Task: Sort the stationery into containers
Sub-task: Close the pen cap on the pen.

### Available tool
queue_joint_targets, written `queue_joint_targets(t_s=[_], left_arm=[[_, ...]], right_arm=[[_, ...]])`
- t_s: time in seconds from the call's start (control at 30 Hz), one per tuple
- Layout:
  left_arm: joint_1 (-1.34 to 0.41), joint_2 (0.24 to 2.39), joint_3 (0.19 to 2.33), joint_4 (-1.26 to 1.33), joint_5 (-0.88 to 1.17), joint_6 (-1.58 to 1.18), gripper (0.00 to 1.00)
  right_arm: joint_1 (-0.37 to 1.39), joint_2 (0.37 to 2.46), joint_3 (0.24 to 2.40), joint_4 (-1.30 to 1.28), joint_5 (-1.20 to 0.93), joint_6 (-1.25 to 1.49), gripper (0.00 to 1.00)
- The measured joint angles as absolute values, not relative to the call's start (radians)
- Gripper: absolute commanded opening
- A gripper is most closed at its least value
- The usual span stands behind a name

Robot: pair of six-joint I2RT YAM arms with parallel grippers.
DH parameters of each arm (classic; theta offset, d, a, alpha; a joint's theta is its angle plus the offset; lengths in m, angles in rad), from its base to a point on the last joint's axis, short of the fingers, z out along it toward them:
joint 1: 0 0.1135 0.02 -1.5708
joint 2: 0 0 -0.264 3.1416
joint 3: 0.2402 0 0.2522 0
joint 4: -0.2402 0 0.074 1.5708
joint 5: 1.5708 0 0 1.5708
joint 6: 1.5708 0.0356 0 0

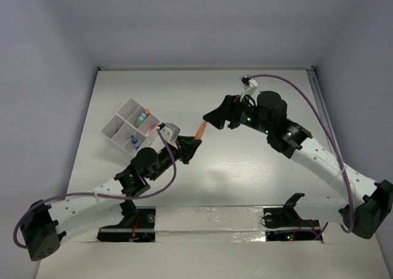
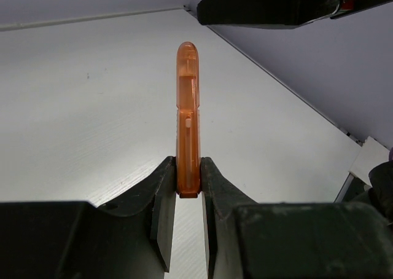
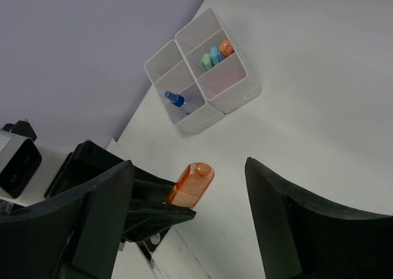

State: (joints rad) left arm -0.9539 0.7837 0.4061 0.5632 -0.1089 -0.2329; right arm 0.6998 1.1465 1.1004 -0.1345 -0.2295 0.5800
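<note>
**Orange marker held above the bench, between two tools**

The white bench (image 1: 245, 168) lies inside pale lavender walls (image 1: 43, 76). The containers (image 1: 130, 126), a white block of six joined open boxes, stand on the left side towards the far edge. One box holds green, light-blue and orange markers (image 3: 215, 53) upright, and a neighbouring box holds a blue-white tube (image 3: 175, 99). Purple cables (image 1: 279, 77) loop from the arms. Both arms reach inward and meet near mid-bench. The left tool (image 2: 188, 182) is clamped on the base of an orange marker (image 2: 187, 107), which is raised off the bench. The right tool (image 1: 212, 120) has its jaws wide apart, flanking the marker's free end and gripping nothing.
</note>
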Motion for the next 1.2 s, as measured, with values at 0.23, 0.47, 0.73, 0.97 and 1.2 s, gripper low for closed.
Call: queue_joint_targets(t_s=[0.23, 0.47, 0.73, 0.97, 1.2], left_arm=[[-0.962, 0.813, 0.406, 0.576, -0.109, -0.234, 0.0], [-0.963, 0.846, 0.406, 0.587, -0.109, -0.233, 0.0], [-0.963, 0.848, 0.406, 0.606, -0.133, -0.233, 0.0], [-0.963, 0.862, 0.406, 0.61, -0.135, -0.233, 0.0], [-0.972, 0.862, 0.406, 0.62, -0.136, -0.233, 0.0]], right_arm=[[0.7, 1.234, 1.097, -0.086, -0.297, 0.616, 0.65], [0.7, 1.257, 1.062, -0.038, -0.326, 0.637, 0.57], [0.701, 1.257, 1.005, 0.002, -0.337, 0.674, 0.56], [0.702, 1.257, 0.968, 0.053, -0.352, 0.707, 0.46], [0.707, 1.257, 0.966, 0.064, -0.353, 0.712, 0.58]])
